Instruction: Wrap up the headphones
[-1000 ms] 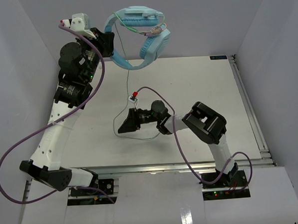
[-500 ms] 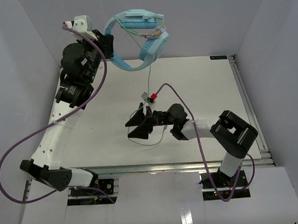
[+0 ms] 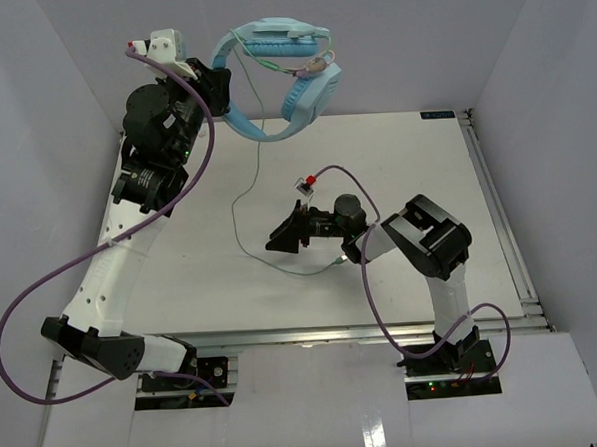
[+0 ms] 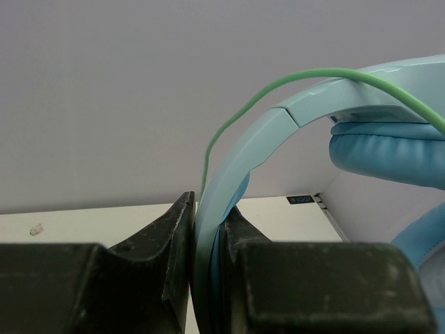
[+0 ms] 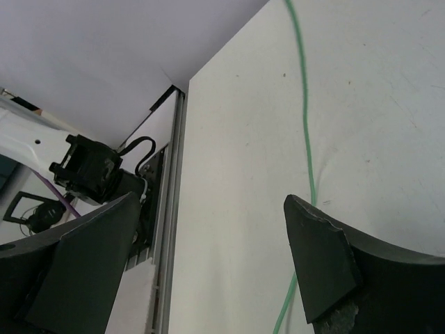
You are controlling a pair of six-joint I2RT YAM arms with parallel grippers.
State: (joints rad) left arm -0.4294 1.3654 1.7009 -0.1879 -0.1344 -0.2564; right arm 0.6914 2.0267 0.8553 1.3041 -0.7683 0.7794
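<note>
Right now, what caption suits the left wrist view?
Left pincer clamps curved headband of light blue headphones, pale green cable overhead.

Dark fingers of the right tool [image 5: 212,202] spread wide, thin green cable [image 5: 306,139] on the white bench [image 5: 236,153] beside one fingertip, black arm base [image 5: 90,170] past the bench edge

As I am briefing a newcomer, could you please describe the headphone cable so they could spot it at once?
Above the far edge of the white table, the left pincer holds light blue headphones. Their cable hangs and loops across the table past the open right pincer. It is pale green and thread-thin, unlike the thick purple robot cables.
</note>
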